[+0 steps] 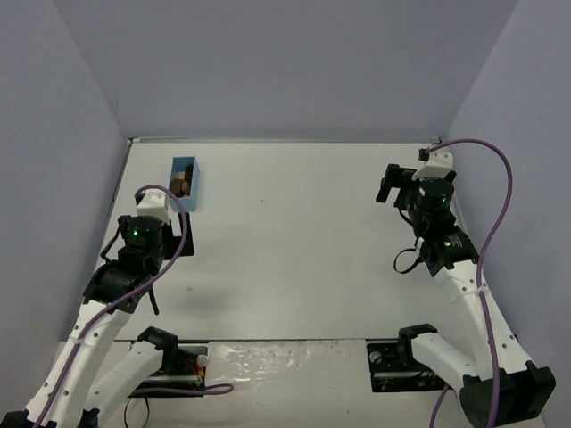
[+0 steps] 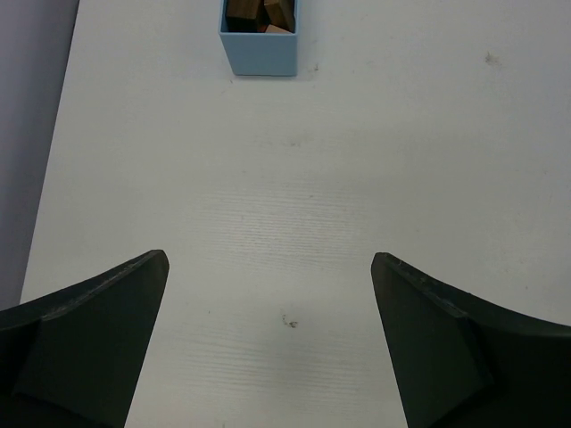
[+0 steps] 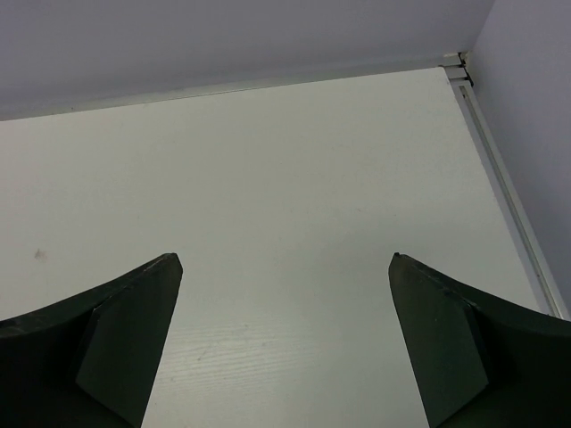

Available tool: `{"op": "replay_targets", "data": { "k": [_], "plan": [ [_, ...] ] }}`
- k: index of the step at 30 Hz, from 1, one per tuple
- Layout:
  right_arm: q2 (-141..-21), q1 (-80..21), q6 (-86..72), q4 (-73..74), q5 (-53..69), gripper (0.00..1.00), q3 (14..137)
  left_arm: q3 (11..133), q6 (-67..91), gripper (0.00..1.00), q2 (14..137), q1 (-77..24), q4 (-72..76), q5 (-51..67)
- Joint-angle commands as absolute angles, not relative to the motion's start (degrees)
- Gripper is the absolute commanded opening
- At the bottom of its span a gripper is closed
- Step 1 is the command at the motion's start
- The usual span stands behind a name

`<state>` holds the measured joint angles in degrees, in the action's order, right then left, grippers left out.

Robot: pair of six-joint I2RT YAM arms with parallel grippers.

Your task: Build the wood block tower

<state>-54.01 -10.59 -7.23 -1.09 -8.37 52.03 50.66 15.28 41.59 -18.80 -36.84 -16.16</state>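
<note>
Several wood blocks (image 1: 181,185), brown, dark brown and reddish, lie inside a light blue box (image 1: 190,168) at the far left of the table. They also show at the top of the left wrist view (image 2: 260,13), in the box (image 2: 259,52). No tower stands anywhere in view. My left gripper (image 1: 159,212) is open and empty, a short way in front of the box, with bare table between its fingertips (image 2: 269,263). My right gripper (image 1: 410,178) is open and empty at the far right, over bare table (image 3: 285,259).
Grey walls enclose the white table (image 1: 294,232) on three sides. The far right corner (image 3: 457,62) and the right edge rail (image 3: 508,192) lie close to my right gripper. Arm bases and cables sit at the near edge.
</note>
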Motion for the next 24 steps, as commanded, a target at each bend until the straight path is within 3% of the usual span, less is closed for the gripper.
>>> {"op": "replay_targets", "data": {
  "k": [1, 8, 15, 19, 24],
  "plan": [
    [-55.40, -10.90, -8.95, -5.60, -7.40, 1.00, 54.71, 53.61, 18.38, 0.97, 46.62, -14.61, -27.33, -10.59],
    [-59.61, -10.98, -11.23, -6.24, -3.77, 1.00, 53.89, 60.86, 18.33, 0.97, 65.15, -5.88, -20.35, -6.32],
    [-61.26, -11.07, -13.53, -7.02, 2.39, 1.00, 52.41, 76.93, 17.75, 0.96, 85.31, 2.33, -15.70, 2.11],
    [-61.63, -11.07, -13.45, -7.10, 2.81, 1.00, 51.55, 88.65, 18.37, 0.88, 98.21, 7.46, -16.59, 7.60],
    [-61.28, -10.99, -15.34, -7.03, 3.18, 1.00, 49.73, 101.71, 17.20, 0.72, 111.24, 10.43, -21.35, 13.66]
  ]
}}
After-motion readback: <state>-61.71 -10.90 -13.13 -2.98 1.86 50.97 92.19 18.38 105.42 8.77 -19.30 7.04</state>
